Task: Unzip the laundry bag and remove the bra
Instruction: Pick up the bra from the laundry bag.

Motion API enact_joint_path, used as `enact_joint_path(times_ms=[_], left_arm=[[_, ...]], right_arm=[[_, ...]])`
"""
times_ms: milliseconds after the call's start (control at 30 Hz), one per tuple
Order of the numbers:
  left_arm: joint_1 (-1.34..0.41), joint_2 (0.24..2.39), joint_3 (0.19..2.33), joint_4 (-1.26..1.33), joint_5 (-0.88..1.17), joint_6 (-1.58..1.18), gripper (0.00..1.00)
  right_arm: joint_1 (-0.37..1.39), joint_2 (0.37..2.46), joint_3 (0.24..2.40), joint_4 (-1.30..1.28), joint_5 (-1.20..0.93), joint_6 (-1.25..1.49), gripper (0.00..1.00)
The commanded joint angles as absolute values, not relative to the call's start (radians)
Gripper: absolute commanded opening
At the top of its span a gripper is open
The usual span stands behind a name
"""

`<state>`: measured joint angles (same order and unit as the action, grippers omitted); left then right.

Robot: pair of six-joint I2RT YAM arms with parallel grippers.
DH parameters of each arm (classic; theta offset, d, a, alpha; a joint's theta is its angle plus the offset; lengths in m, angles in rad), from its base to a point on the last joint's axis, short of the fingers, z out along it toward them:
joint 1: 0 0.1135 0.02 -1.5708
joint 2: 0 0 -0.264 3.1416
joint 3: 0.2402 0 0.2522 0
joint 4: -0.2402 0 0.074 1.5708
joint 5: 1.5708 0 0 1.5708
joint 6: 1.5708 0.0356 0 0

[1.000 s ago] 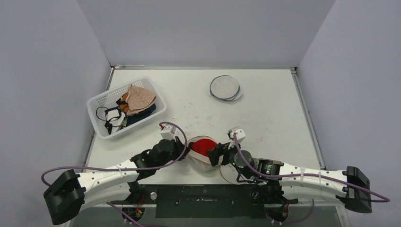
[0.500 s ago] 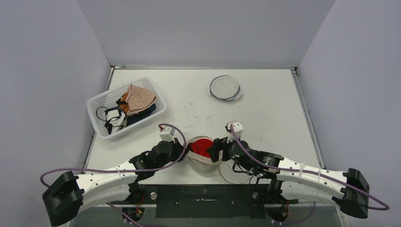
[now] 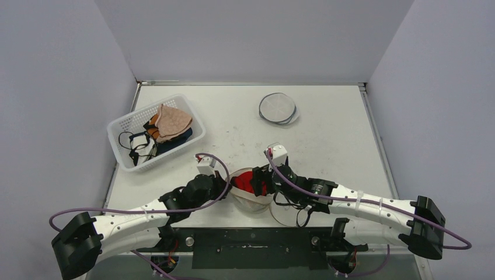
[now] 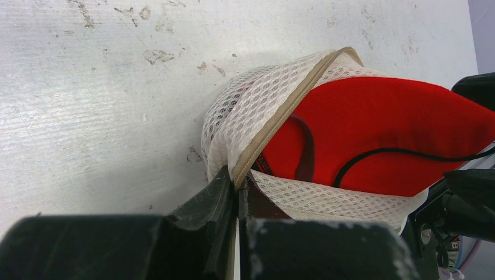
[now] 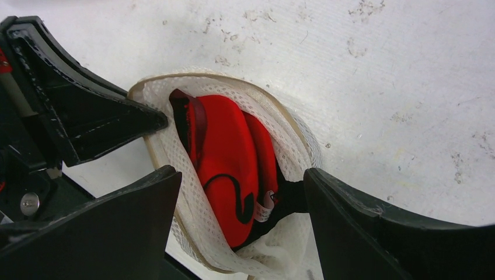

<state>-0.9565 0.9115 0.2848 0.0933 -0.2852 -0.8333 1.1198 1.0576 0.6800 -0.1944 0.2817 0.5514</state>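
Note:
The white mesh laundry bag (image 3: 252, 202) lies near the table's front edge with its mouth gaping. Its tan zipper rim (image 4: 286, 111) is spread, and the red bra (image 3: 247, 178) with black straps sits inside. My left gripper (image 3: 228, 185) is shut on the bag's left rim (image 4: 238, 184) and pinches the tan edge. My right gripper (image 3: 261, 180) is open, with its fingers straddling the bag's mouth on either side of the bra (image 5: 227, 151). In the right wrist view the right gripper (image 5: 240, 174) has nothing clamped, and mesh (image 5: 169, 146) runs beside its left finger.
A white slotted basket (image 3: 119, 126) holding several garments stands at the left. A round flat mesh bag (image 3: 278, 108) lies at the back centre. Another pale round piece (image 3: 287, 217) shows under the right arm by the front edge.
My right gripper has shifted only a little, and its open fingers still stand over the bag's mouth. The left gripper keeps its hold on the rim and has barely moved.

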Motion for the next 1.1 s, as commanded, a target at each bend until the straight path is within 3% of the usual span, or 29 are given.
enact_joint_path(times_ms=[0,167,433,600,800,900,1067], left_arm=[[-0.962,0.904,0.289,0.1,-0.301,-0.816,0.0],[-0.96,0.907,0.295,0.099,-0.301,-0.81,0.0],[-0.961,0.915,0.297,0.102,-0.301,-0.813,0.0],[-0.961,0.931,0.295,0.112,-0.298,-0.814,0.0],[-0.961,0.936,0.295,0.12,-0.295,-0.815,0.0],[-0.961,0.935,0.295,0.12,-0.293,-0.815,0.0],[-0.961,0.929,0.295,0.113,-0.292,-0.815,0.0]], right_arm=[[1.117,1.063,0.686,-0.208,0.274,0.561,0.79],[1.118,1.116,0.683,-0.181,0.22,0.55,0.7],[1.167,1.143,0.712,-0.123,0.203,0.528,0.21],[1.235,1.126,0.741,-0.12,0.245,0.501,0.14],[1.344,1.134,0.774,-0.125,0.326,0.439,0.13],[1.393,1.145,0.787,-0.133,0.386,0.408,0.19],[1.422,1.17,0.813,-0.163,0.447,0.411,0.5]])
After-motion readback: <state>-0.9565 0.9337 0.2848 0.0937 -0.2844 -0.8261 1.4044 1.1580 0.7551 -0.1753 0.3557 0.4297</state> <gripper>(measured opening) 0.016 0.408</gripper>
